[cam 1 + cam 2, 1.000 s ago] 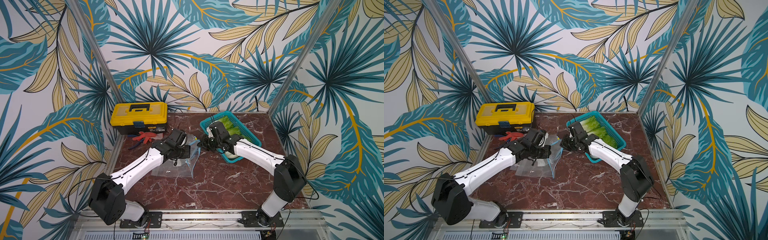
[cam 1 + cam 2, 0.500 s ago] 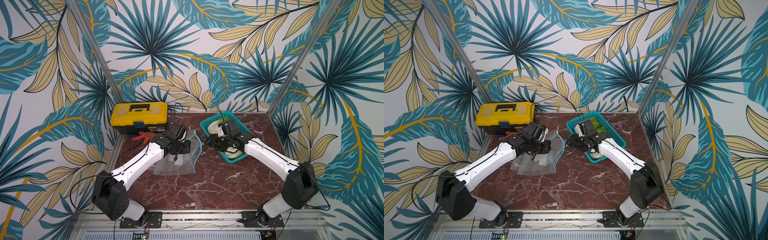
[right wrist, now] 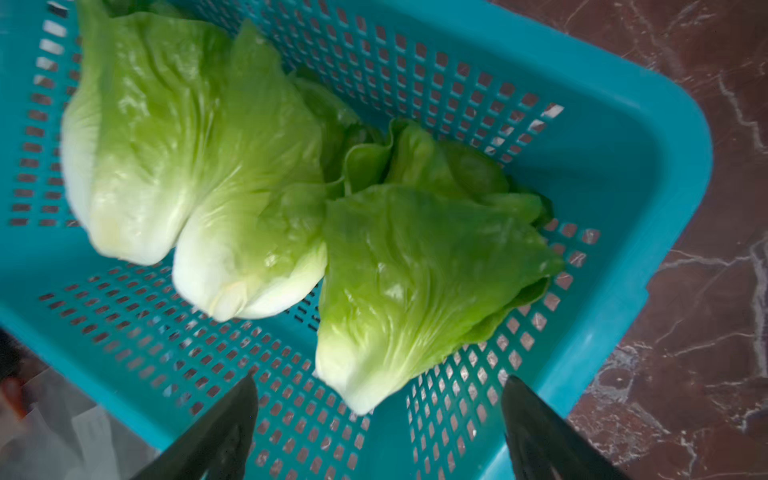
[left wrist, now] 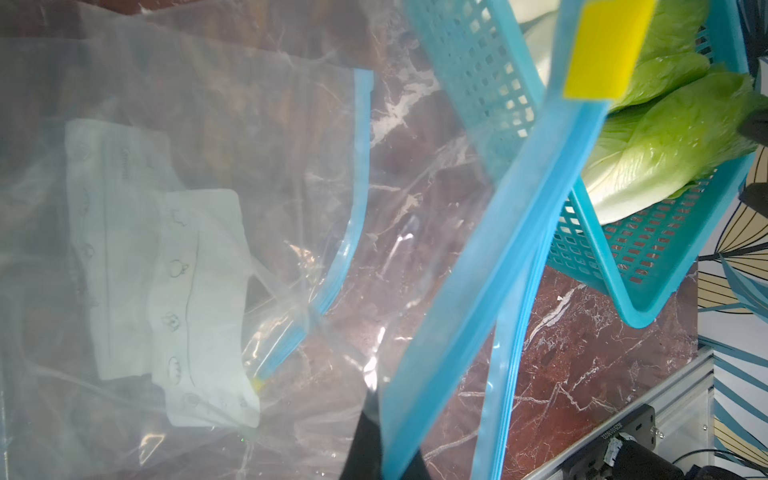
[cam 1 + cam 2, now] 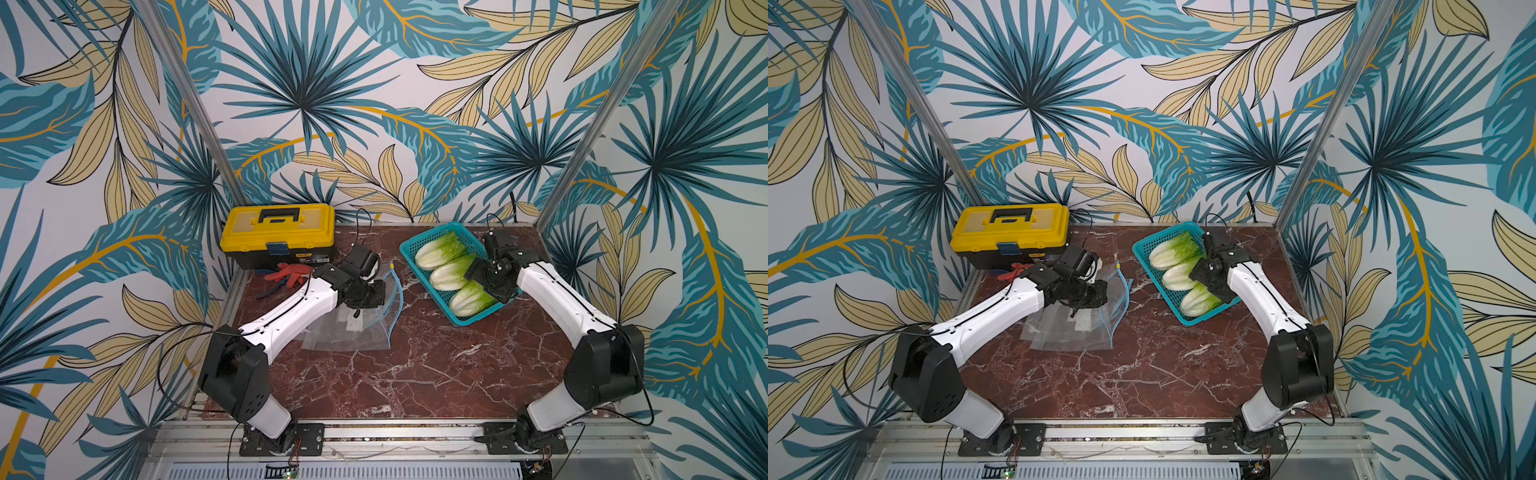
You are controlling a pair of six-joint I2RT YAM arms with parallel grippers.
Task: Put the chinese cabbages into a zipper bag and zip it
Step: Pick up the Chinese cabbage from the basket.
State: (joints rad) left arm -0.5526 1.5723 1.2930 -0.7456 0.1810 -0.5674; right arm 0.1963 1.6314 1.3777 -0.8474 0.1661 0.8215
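Surface: red-brown marble table (image 5: 415,374), leaf-print walls on three sides.
Bag: zipper bag (image 5: 353,328) left of centre in both top views. Its body lies flat, and its blue zip edge is lifted into an arch, mouth toward the basket.
Left arm: left gripper (image 5: 376,293), jaws together, pinching the raised zip edge.
Right arm: right gripper (image 3: 379,379), jaws wide apart and empty, over the teal basket (image 5: 409,249).
Change: a second ago the right jaws were closed at the bag mouth — since released and swung to the basket.
Cabbages: three chinese cabbages (image 5: 451,274) side by side in the basket, right of centre — none bagged.
Meaning: mouth-opening looks finished; the first pick is probably next.
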